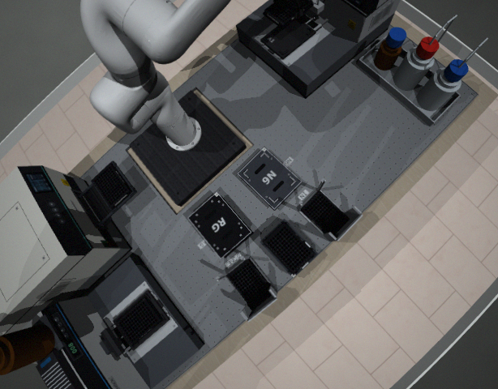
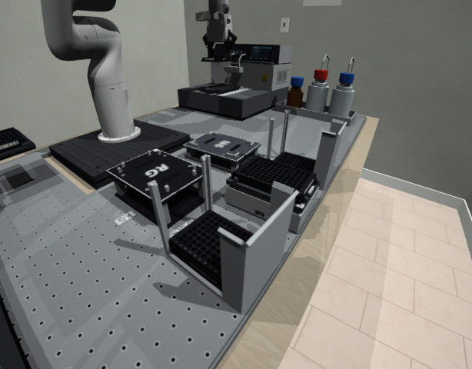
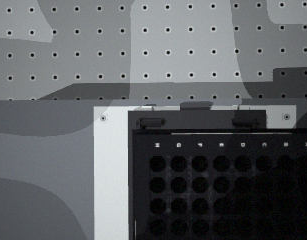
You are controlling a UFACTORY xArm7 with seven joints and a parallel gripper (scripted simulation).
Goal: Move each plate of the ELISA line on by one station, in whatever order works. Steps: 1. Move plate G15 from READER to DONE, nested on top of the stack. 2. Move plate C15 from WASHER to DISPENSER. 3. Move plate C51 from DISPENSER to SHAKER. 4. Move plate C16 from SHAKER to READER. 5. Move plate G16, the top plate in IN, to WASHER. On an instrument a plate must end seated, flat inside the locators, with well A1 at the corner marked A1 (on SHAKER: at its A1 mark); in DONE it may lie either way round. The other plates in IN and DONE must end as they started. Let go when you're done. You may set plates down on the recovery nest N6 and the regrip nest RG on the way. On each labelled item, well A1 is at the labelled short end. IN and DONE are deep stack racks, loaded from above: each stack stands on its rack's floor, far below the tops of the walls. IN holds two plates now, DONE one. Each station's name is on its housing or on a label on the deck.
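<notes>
My gripper is at the far back of the deck, above the front platform of the back instrument. It is shut on a black well plate and holds it level, clear above that platform. In the wrist view the plate fills the lower right, with the white platform edge and two clips under it. I cannot read its label. Black plates sit on the left instrument's tray, on the front-left instrument, on the middle station and in the two racks.
Nest N6 and nest RG hold nothing. Three bottles stand in a tray at the back right. The rack walls and posts rise high near the front edge. The arm's base stands on a black pad.
</notes>
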